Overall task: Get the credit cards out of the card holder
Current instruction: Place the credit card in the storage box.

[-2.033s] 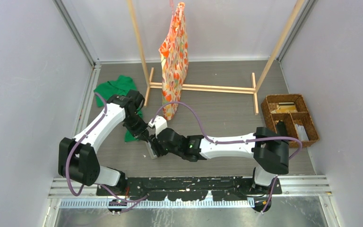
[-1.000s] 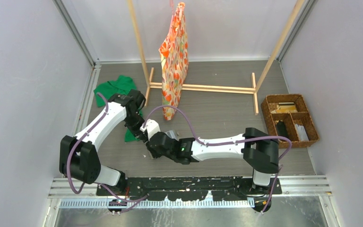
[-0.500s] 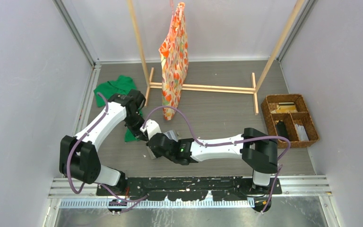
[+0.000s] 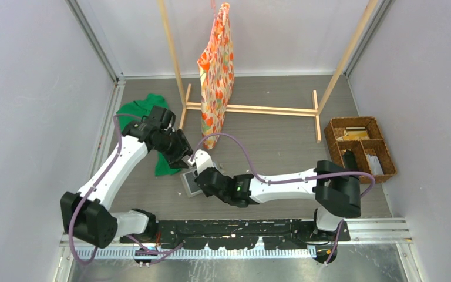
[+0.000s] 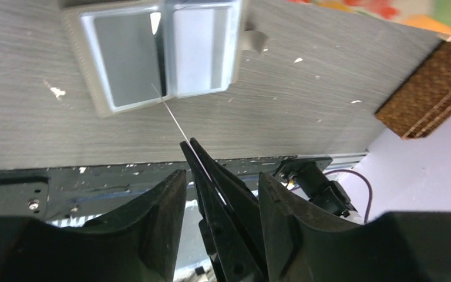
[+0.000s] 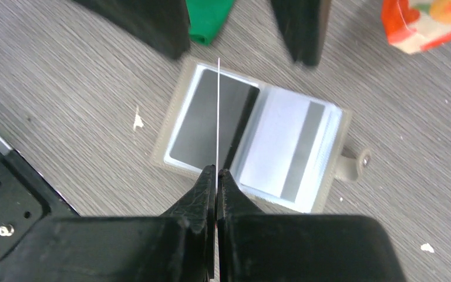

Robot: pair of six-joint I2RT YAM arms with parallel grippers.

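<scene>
Right arm stretched low across lower centre of top view. Right tool (image 6: 216,171) pressed together, pinching a thin card (image 6: 218,111) by one edge. Card seen edge-on as a white line over the card holder (image 6: 252,147); cannot tell whether its far end touches the holder. Left arm bent in from lower left, left tool (image 5: 222,179) spread wide, fingers either side of right tool, gripping nothing.

Card holder open flat on grey wood-grain worktop (image 6: 64,106), centre of top view, just beside green cloth (image 6: 208,17). Pale translucent pockets, ribbed border, small snap tab: one pocket shows a dark grey card, the other a pale card with grey stripe.

Brown wicker basket (image 4: 352,120) at right edge, compartmented; contents too small to identify.
</scene>
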